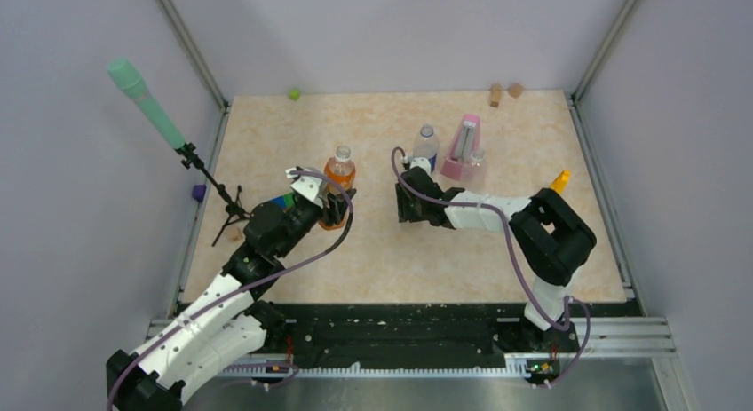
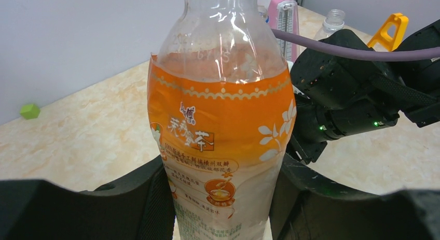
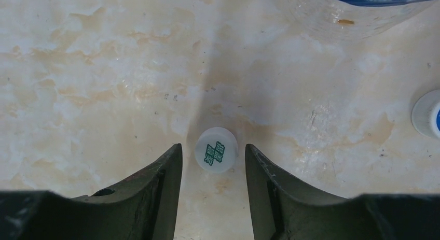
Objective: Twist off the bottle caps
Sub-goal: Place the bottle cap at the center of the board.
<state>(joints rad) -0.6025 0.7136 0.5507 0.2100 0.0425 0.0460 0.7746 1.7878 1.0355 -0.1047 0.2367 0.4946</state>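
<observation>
Small round white plastic cap (image 3: 216, 149), green print on top, lies flat on beige marbled tabletop (image 3: 93, 69), lower centre of right wrist view. Right claw (image 3: 212, 146) released, fingers spread either side of cap, narrow gap each side. Second white cap (image 3: 428, 114) at right edge, apart. Clear bottle with blue label (image 3: 358, 6) upper right. Left claw (image 2: 223, 203) clenched on upright orange-labelled clear bottle (image 2: 223, 121), centre of left wrist view.

- Bright, even, soft from overhead.
- Glints white on the shoulder of the clear orange-labelled plastic bottle (image 2: 223, 126).
- Leaves a soft grey shadow beyond the small white round plastic cap (image 3: 216, 150).
</observation>
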